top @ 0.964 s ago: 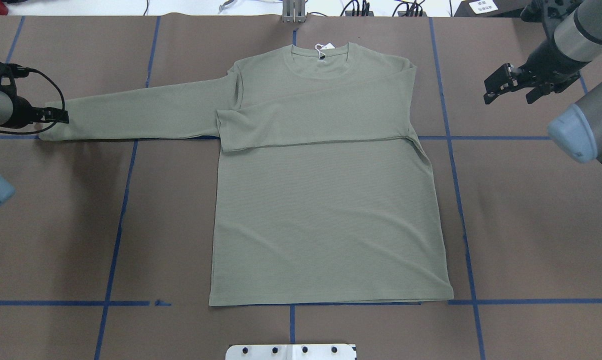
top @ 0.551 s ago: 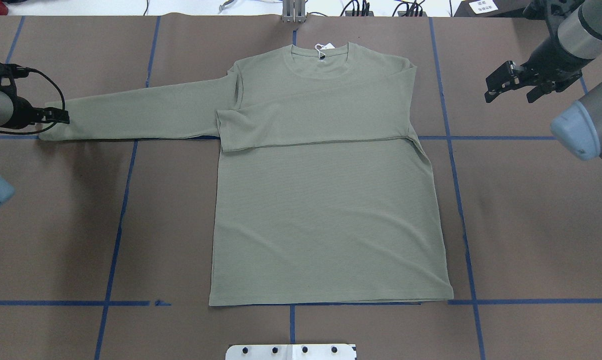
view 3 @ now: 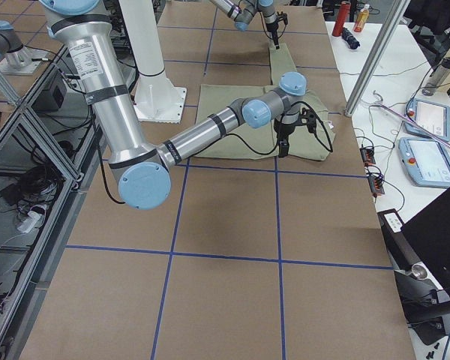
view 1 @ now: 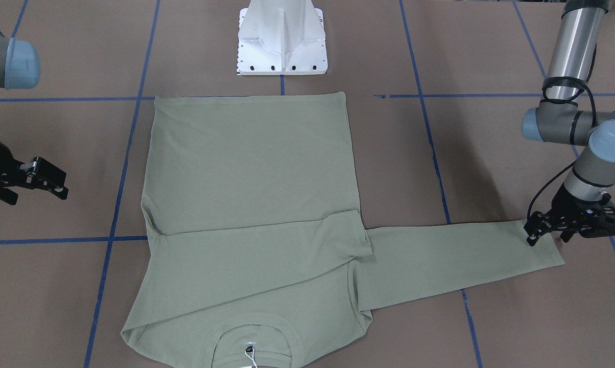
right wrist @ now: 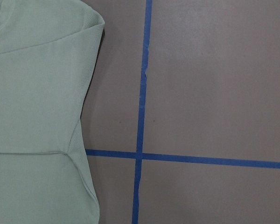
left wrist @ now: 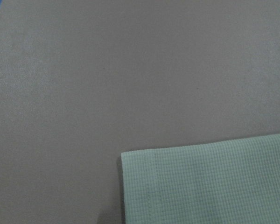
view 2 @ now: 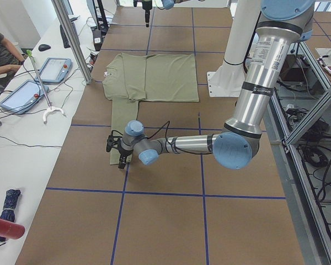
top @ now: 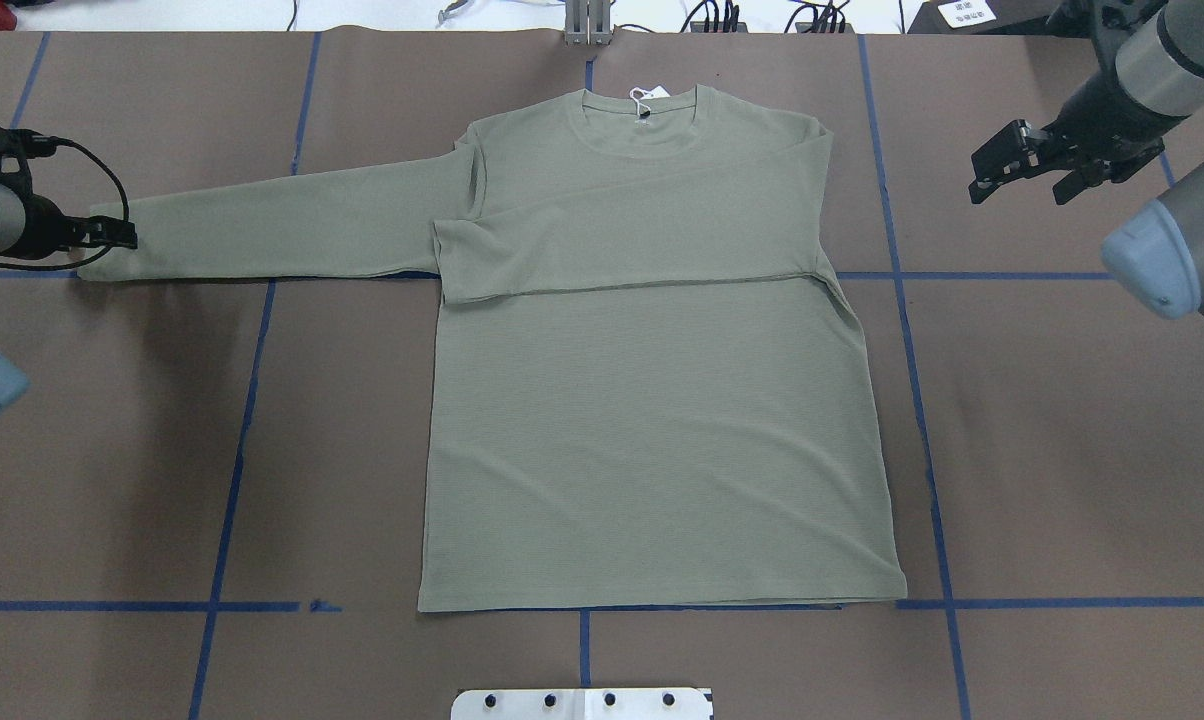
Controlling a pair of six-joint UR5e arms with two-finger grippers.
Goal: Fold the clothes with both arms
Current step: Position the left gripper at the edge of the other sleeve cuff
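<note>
Where the blue tape lines cross near the middle of the table, the sage-green shirt lies flat and face up. Its hem is toward the robot's white pedestal base and its round collar toward the far edge, with a white paper tag on a string at the neck. The sleeve on the robot's right is folded across the chest and ends near the opposite armpit. The other sleeve stretches straight out toward the robot's left, flat on the brown cover.

At the end of that stretched sleeve is the cuff, which the left wrist camera shows lying smooth, corner square, with bare cover beyond it. The left gripper is right over this cuff, tips down at its edge. From the near side view its two black fingers look parted, and I see no cloth pinched between them. The left arm reaches out low and level along the table to get there.

The right gripper hangs well off the shirt's other side, out beyond the folded shoulder, above bare cover. Its jaws are spread wide and hold nothing. The right arm slants in from the far corner.

Off the table's far edge runs a white bench with two tablet-like pendants, cables, and a seated person at its end.
</note>
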